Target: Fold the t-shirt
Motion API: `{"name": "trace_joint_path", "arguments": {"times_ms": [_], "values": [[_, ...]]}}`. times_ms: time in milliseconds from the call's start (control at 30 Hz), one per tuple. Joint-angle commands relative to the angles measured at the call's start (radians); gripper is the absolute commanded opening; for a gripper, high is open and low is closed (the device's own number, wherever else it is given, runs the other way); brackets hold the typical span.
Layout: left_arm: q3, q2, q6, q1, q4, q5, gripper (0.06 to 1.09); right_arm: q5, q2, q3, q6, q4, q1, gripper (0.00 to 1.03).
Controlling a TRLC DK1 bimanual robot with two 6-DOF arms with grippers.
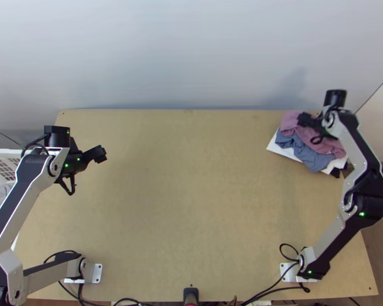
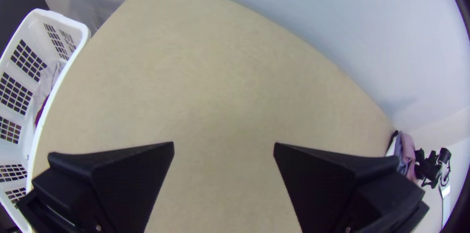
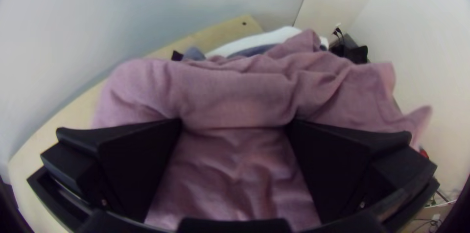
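Note:
A pink-mauve garment (image 1: 314,135) lies bunched on top of a pile at the table's far right corner; which piece is the t-shirt I cannot tell. My right gripper (image 1: 303,120) is over this garment's far part. In the right wrist view the mauve cloth (image 3: 235,91) spreads beneath and between the parted fingers of my right gripper (image 3: 235,125). My left gripper (image 1: 102,154) is above the table's left side, and in the left wrist view my left gripper (image 2: 224,147) stands open over bare tabletop.
Under the mauve garment are a blue-grey cloth (image 1: 308,154) and white cloth (image 1: 278,148). A white laundry basket (image 2: 73,25) with some clothes stands beyond the table's left edge. Bare wood (image 1: 191,194) stretches between the arms, and a wall rises behind the table.

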Motion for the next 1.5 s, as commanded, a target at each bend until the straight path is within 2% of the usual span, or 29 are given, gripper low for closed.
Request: {"name": "trace_joint_path", "arguments": {"times_ms": [0, 167, 433, 500, 600, 667, 733, 867, 933, 967, 1033, 1067, 1100, 1167, 1333, 1467], "values": [[0.004, 0.018, 0.006, 0.003, -0.001, 0.002, 1.05, 0.006, 0.056, -0.154, 0.008, 0.103, -0.009, 0.99], [0.039, 0.026, -0.005, -0.020, -0.001, 0.002, 1.05, 0.004, 0.037, -0.166, 0.006, 0.109, -0.016, 0.99], [0.093, -0.029, -0.014, -0.023, 0.004, -0.020, 1.05, 0.001, -0.204, -0.042, -0.012, 0.071, 0.017, 0.99], [0.097, -0.058, -0.011, -0.043, 0.016, -0.063, 1.05, 0.002, -0.278, -0.022, -0.009, 0.066, 0.043, 0.99], [0.074, -0.118, 0.029, -0.103, 0.058, -0.186, 1.05, 0.004, -0.407, -0.045, -0.008, 0.075, 0.098, 0.99], [0.054, -0.159, 0.035, -0.112, 0.085, -0.216, 1.05, 0.039, -0.488, -0.093, -0.014, 0.075, 0.149, 0.99], [0.024, -0.198, 0.041, -0.110, 0.093, -0.235, 1.05, 0.084, -0.574, -0.180, -0.015, 0.083, 0.199, 0.99], [-0.119, -0.302, 0.106, -0.110, 0.183, -0.311, 1.05, 0.108, -0.758, -0.447, -0.049, 0.126, 0.282, 0.99], [-0.217, -0.373, 0.147, -0.107, 0.254, -0.328, 1.05, 0.119, -0.901, -0.631, -0.061, 0.235, 0.319, 0.98], [-0.269, -0.411, 0.164, -0.103, 0.286, -0.328, 1.05, 0.130, -0.990, -0.746, -0.081, 0.353, 0.339, 0.98], [-0.387, -0.494, 0.210, -0.098, 0.374, -0.328, 1.05, 0.177, -1.158, -0.965, -0.230, 0.620, 0.408, 0.98], [-0.452, -0.543, 0.231, -0.096, 0.426, -0.328, 1.05, 0.190, -1.220, -1.051, -0.317, 0.684, 0.461, 0.99], [-0.516, -0.595, 0.254, -0.096, 0.478, -0.330, 1.05, 0.210, -1.278, -1.123, -0.351, 0.723, 0.501, 0.98], [-0.622, -0.693, 0.288, -0.092, 0.547, -0.328, 1.05, 0.219, -1.404, -1.240, -0.351, 0.723, 0.506, 0.98], [-0.803, -0.876, 0.299, -0.078, 0.545, -0.328, 1.05, 0.240, -1.629, -1.412, -0.331, 0.612, 0.534, 0.98], [-0.933, -1.031, 0.328, -0.073, 0.570, -0.327, 1.05, 0.240, -1.783, -1.524, -0.347, 0.600, 0.529, 0.98]]}}
